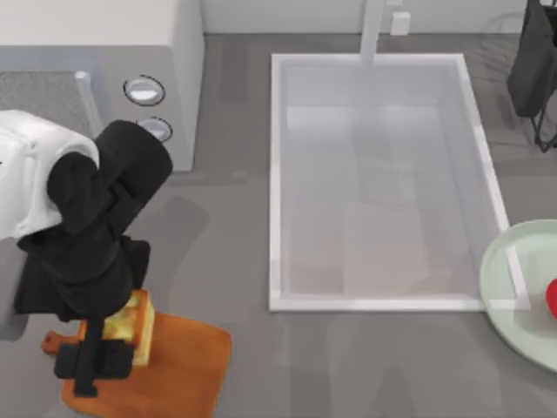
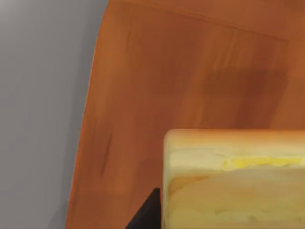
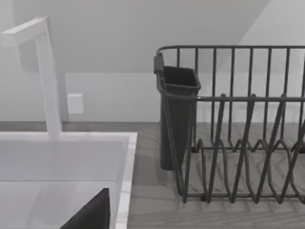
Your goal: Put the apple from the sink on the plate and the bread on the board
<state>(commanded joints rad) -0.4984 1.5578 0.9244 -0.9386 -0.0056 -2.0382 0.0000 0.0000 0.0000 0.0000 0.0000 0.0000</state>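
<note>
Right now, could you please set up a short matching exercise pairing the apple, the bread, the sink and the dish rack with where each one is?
Things:
1. apple
2. bread
3. sink
4. dish rack

Places:
A. middle of the table, under the faucet
B. on the board, below the left gripper
C. beside the sink, holding a dark cup
D. on the plate, right edge

Pairs: 1-D, 2-B, 3-A, 4-C

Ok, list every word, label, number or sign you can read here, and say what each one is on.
None: no readable text in any view.
The microwave has two round knobs, unmarked.
The bread, board, plate, sink and dish rack are plain.
</note>
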